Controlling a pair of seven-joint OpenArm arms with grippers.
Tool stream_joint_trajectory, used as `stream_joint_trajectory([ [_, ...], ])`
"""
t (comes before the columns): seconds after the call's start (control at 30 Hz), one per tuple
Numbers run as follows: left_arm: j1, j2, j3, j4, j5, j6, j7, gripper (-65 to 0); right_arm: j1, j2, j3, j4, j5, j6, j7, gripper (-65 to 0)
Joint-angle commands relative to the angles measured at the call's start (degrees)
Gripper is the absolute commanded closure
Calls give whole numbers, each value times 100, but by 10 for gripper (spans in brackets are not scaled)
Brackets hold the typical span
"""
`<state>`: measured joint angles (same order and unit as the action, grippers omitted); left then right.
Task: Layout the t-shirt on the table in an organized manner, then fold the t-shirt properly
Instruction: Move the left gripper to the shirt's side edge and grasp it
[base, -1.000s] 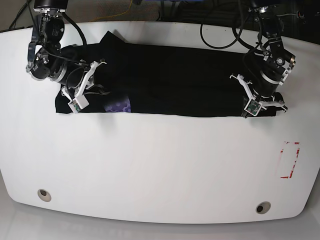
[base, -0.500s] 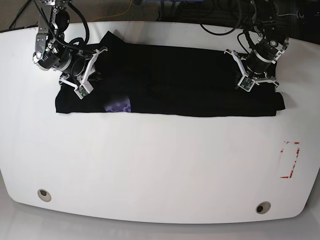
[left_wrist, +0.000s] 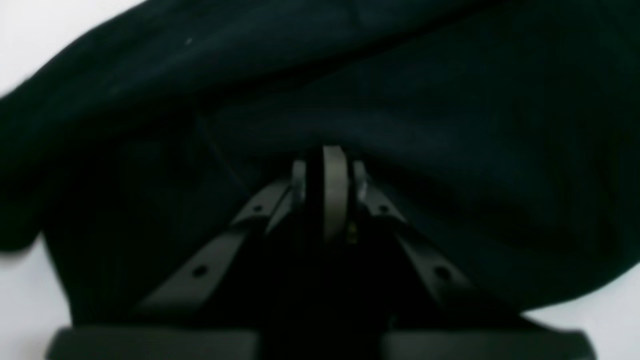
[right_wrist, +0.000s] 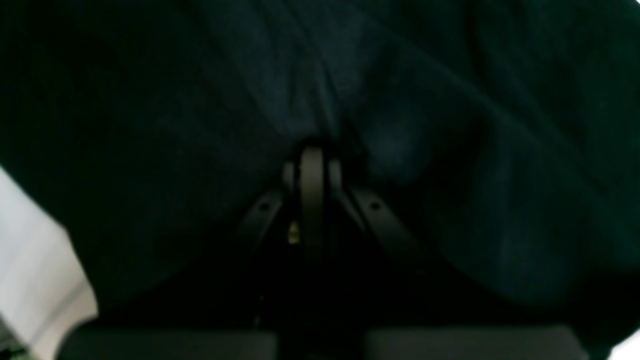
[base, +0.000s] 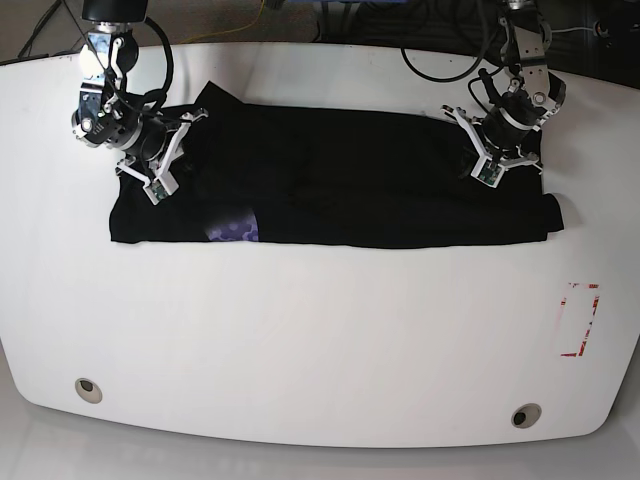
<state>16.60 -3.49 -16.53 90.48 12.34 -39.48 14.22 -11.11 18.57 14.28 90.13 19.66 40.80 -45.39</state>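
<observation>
The t-shirt (base: 330, 175) was found folded into a long band across the surface (base: 320, 340), toward 12 o'clock. Since a second before, both arms had been drawn from the near hem toward 12 o'clock, cloth shifting slightly toward 6 o'clock. The left gripper (base: 484, 176) and right gripper (base: 157, 188) were each seen clenched on black cloth. A lengthwise fold was judged under way.

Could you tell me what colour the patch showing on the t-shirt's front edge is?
Purple patch, best seen in the base view.
</observation>
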Motion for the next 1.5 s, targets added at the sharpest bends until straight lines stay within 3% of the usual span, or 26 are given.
stream_joint_trajectory([
  [0.0,-64,-16,40,-234,230,-52,350,-26,228,170,35,-384,-485,-80,24,0],
  [0.27,-152,-104,453,-138,230,-52,350,-26,588,442,35,-868,-511,-80,200,0],
  [0.57,-188,-139,453,697,221,-52,728,-31,667,442,27,-859,-511,-80,200,0],
  [0.9,-636,-509,269,1409,195,-52,1317,-31,667,301,9,-868,-537,-80,200,0],
  [1.1,-1242,-535,-373,1260,195,-52,1334,-31,667,284,-140,-868,-520,-80,200,0],
  [1.47,-2166,-834,-584,-94,212,-52,1299,-30,659,249,-140,-885,-520,-80,200,0],
])
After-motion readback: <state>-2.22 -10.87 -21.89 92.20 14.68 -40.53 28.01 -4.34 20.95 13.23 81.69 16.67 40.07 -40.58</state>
